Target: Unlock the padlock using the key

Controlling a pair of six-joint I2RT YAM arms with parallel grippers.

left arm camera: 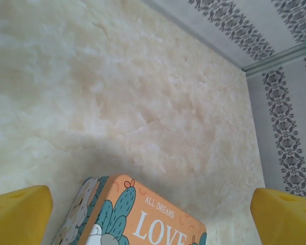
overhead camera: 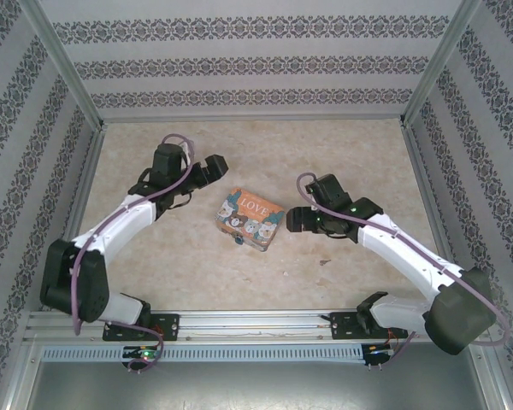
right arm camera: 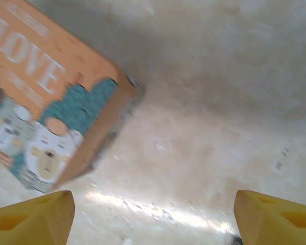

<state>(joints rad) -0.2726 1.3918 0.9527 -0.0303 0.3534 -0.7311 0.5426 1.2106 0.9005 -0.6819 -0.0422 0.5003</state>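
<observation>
Two tools flank a tin (overhead camera: 250,218) lying flat mid-counter (overhead camera: 359,145). Left tool (overhead camera: 220,167) hovers just beyond the tin's far-left corner, its yellow pads (left arm camera: 20,214) spread wide with nothing between them. Right tool (overhead camera: 291,220) sits just beside the tin's right end, its pads (right arm camera: 30,217) also wide apart and empty, though its wrist view is blurred. Padlock (overhead camera: 238,241), a tiny dark-teal thing, rests touching the tin's near edge, apart from both tools. One faint speck (overhead camera: 324,261) lies on the counter near the right arm, too small to identify.
</observation>
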